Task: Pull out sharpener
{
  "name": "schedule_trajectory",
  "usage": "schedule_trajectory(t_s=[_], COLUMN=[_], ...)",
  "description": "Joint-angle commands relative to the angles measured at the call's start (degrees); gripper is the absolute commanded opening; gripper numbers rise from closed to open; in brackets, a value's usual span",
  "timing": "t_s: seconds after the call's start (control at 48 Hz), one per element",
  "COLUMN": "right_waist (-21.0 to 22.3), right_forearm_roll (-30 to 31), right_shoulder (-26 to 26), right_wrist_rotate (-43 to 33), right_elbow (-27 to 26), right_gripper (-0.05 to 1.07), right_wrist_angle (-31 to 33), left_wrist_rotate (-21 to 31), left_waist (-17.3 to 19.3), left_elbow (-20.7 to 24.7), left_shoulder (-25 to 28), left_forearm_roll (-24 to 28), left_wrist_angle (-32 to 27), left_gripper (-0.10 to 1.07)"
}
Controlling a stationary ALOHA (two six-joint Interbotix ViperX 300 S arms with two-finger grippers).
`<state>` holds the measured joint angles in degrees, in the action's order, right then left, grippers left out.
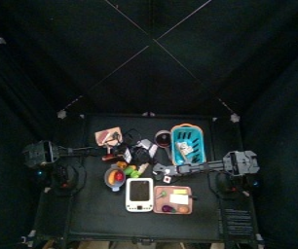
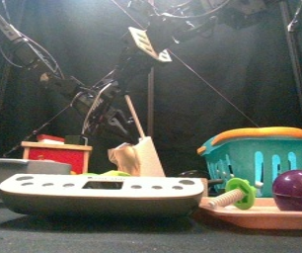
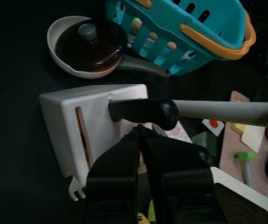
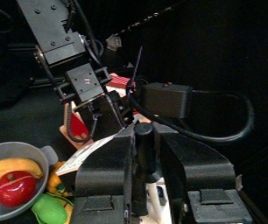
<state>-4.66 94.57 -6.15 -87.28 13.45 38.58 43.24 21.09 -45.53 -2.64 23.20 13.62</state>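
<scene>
Sharpener (image 3: 218, 109): a black handle with a grey rod running off from it. Its handle lies between the fingers of my right gripper (image 3: 146, 140), above the top face of the white knife block (image 3: 84, 122). Its jaws stand narrow, a little under half of the way apart. As far as the wrist view lets me judge, the right jaws are closed on that black handle and not merely standing beside it, though dark jaws against a dark handle make the contact hard to read.

I expect the piece to be light and stiff, a toy-like rod that will not bend or crush. The handle looks smooth and rounded, so it could roll or slip if I pull at an angle. The handle is the place to hold, since it is the thickest part and the nearest to me. The pull should run straight along the rod's own line, so it does not bind in its slot and tip the block. The block looks light too and may lift or slide with the pull.

Room is tight. The dark pan (image 3: 84, 44) and the teal basket (image 3: 207, 26) sit just past the block, with small toy pieces on the table beyond the rod. In the front view the block (image 2: 140, 158) stands between a red box (image 2: 55, 156) and that basket. The free space is upward and back toward my own side. My left gripper (image 4: 137, 131) hangs near, facing the block from the other side, so I should keep the rod's far end clear of it.
</scene>
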Motion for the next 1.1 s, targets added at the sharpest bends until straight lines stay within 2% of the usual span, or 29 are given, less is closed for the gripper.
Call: schedule_trajectory(t_s=[0.0,0.688,0.771,0.896,1.083], right_waist=[-1.49,-1.67,-2.81,-5.98,-10.02], right_forearm_roll=[0.62,5.19,5.19,5.71,5.19], right_shoulder=[2.55,2.20,2.55,3.43,3.78], right_wrist_rotate=[-0.09,0.00,0.35,0.53,-0.09], right_elbow=[-1.05,-5.27,-5.10,-4.66,-4.13], right_gripper=[0.56,0.56,0.56,0.56,0.56], right_wrist_angle=[0.79,0.70,1.58,5.89,11.87], left_wrist_rotate=[-0.09,-0.09,-0.18,-0.44,-0.53], left_waist=[0.53,0.53,0.62,1.14,2.37], left_elbow=[0.26,0.53,0.00,-2.64,-5.80], left_shoulder=[-0.09,0.00,-1.49,-6.77,-10.72], left_forearm_roll=[0.09,0.09,0.09,0.26,0.26], left_wrist_angle=[-0.26,-0.35,-0.35,0.62,2.64], left_gripper=[0.44,0.44,0.44,0.44,0.44])
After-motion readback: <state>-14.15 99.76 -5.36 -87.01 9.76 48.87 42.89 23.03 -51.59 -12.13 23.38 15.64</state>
